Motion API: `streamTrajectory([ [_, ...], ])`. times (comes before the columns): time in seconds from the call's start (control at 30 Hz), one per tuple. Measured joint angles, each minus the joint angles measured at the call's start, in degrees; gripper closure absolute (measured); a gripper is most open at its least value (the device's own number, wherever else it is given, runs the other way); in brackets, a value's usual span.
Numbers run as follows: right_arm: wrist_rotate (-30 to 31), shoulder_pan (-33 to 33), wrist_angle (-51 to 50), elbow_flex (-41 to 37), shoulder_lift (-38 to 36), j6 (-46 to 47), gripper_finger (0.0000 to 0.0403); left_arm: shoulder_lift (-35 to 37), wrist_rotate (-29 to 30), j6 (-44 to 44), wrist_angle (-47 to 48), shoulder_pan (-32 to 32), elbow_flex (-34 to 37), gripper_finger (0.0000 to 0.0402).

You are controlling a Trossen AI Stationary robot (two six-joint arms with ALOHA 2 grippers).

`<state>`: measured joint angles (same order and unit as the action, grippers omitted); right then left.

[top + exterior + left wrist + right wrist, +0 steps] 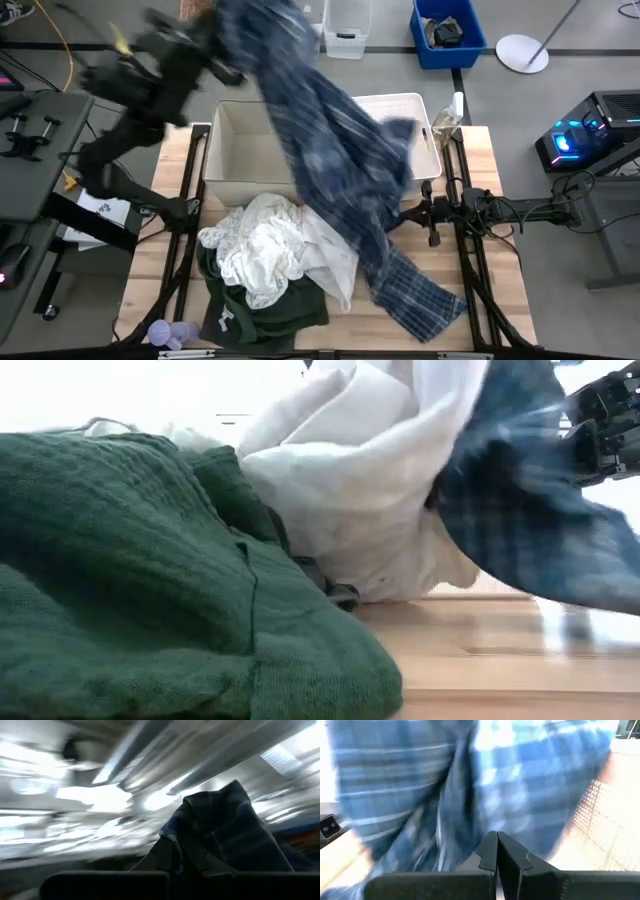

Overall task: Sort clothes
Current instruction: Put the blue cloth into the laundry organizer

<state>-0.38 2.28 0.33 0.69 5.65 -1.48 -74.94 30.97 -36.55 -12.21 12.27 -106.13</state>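
Note:
My left gripper (222, 42) is raised above the table's far left and is shut on a blue-and-white plaid shirt (330, 150). The shirt streams down from it across a white bin (228, 150). White shirts (270, 250) lie bunched on a dark green top (262, 312) at the near middle of the table; both also show in the low view, the green top (130, 590) in front. My right gripper (432, 222) is shut and empty at the right, next to the shirt (420, 785). My left gripper holds the plaid shirt by a bunched part at its upper end (220, 820); the cloth is pinched between the fingers. The shirt hangs slanting below the gripper, and its lower end (420, 305) lies on the table at the near right.
A lavender plastic container (170, 333) lies at the near left edge. A blue bin (447, 30) and a clear bin (345, 25) stand on the floor beyond the table. A small bottle (447, 118) stands right of the white bin.

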Motion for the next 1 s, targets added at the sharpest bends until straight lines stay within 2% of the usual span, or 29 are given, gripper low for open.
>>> streamTrajectory([
  [0.13, 0.0, 0.0, 0.0, 0.0, 0.0, 0.0, 0.0402, 4.7, 11.7, -5.1, 6.6, 4.2, 0.0, 0.0402],
  [0.23, 0.0, 0.0, 0.0, 0.0, 0.0, 0.0, 0.0402, 5.2, 19.9, -6.5, 13.0, 6.8, -0.1, 0.0401],
  [0.3, 0.0, 0.0, 0.0, 0.0, 0.0, 0.0, 0.0402, 4.4, 24.6, -6.0, 21.0, 8.8, -0.1, 0.0401],
  [0.4, 0.0, 0.0, 0.0, 0.0, 0.0, 0.0, 0.0402, 2.0, 25.6, 2.2, 38.7, 11.7, 0.0, 0.0401],
  [0.57, 0.0, 0.0, 0.0, 0.0, 0.0, 0.0, 0.0402, -4.1, 16.8, 22.6, 70.0, 14.7, 0.6, 0.0401],
  [0.67, 0.0, 0.0, 0.0, 0.0, 0.0, 0.0, 0.0402, -8.2, 7.4, 31.1, 80.7, 16.5, 3.3, 0.0396],
  [0.8, 0.0, 0.0, 0.0, 0.0, 0.0, 0.0, 0.0402, -12.6, -1.5, 36.8, 83.0, 16.5, 7.4, 0.0370],
  [1.0, 0.0, 0.0, 0.0, 0.0, 0.0, 0.0, 0.0402, -13.9, -11.9, 40.5, 83.2, 16.0, 8.6, 0.0307],
])
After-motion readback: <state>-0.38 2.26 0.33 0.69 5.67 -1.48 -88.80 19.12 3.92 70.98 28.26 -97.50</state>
